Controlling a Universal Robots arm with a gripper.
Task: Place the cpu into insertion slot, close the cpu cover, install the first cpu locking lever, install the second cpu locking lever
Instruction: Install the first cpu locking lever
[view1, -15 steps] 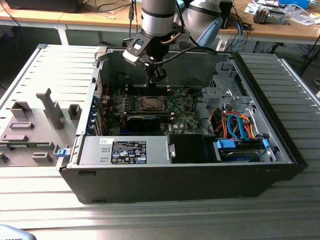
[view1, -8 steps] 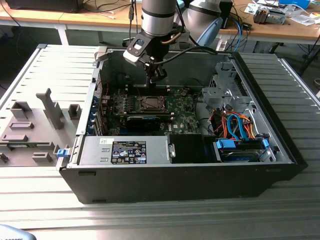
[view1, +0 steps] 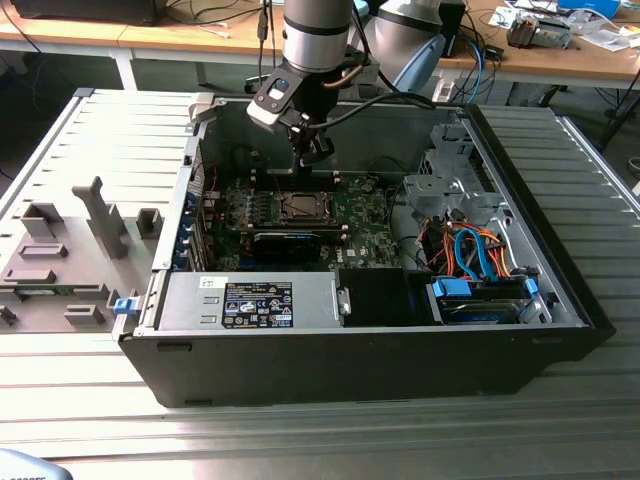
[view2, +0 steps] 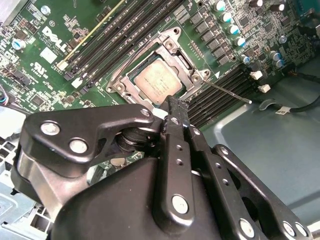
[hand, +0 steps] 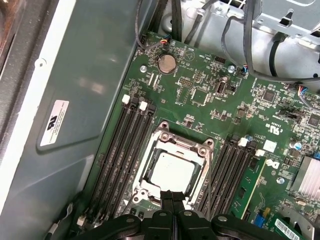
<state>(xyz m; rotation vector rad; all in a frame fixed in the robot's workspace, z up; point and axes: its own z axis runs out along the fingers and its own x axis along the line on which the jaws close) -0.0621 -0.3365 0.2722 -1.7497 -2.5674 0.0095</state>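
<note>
The cpu lies flat in the insertion slot on the green motherboard, its pale metal face up. The silver cpu cover lies down around it as a frame, and the chip shows through its window in both wrist views. My gripper hangs just above one edge of the socket with its two black fingers pressed together and nothing between them. A thin metal locking lever sticks out sideways from the socket over the memory slots. In the exterior view the gripper sits inside the open case, above the socket.
Black memory slots flank the socket on both sides. A long black expansion card lies in front of it. The case's grey wall is close by, and a drive cage with orange and blue cables fills the exterior view's right.
</note>
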